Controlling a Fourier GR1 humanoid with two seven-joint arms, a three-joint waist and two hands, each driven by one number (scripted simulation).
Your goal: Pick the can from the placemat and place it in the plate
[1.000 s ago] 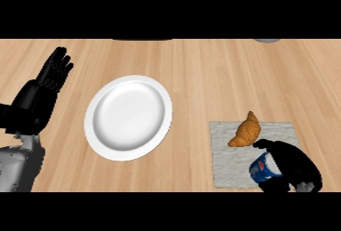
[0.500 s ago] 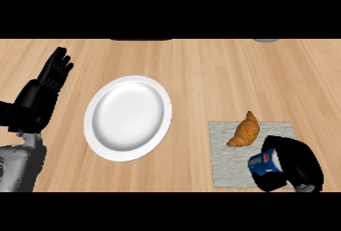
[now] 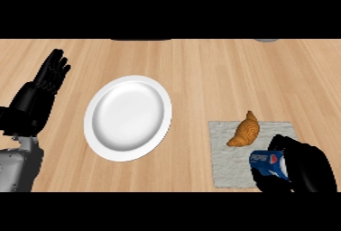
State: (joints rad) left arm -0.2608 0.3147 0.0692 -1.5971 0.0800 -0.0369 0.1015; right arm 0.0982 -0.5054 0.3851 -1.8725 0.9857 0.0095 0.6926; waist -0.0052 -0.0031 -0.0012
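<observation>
One can (image 3: 268, 163), one croissant (image 3: 244, 130), one plate (image 3: 128, 117), one placemat (image 3: 230, 167).

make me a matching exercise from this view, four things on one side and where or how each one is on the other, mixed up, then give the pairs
Things:
1. can
2. croissant
3. plate
4. left hand

Places or states:
A. open, fingers up, at the view's left edge
B. bare, on the wooden counter left of the placemat
C. lying on the placemat's far part
D. blue, with the right hand curled round it, over the placemat's near right corner

Pairs: 1-D, 2-C, 3-B, 4-A
</observation>
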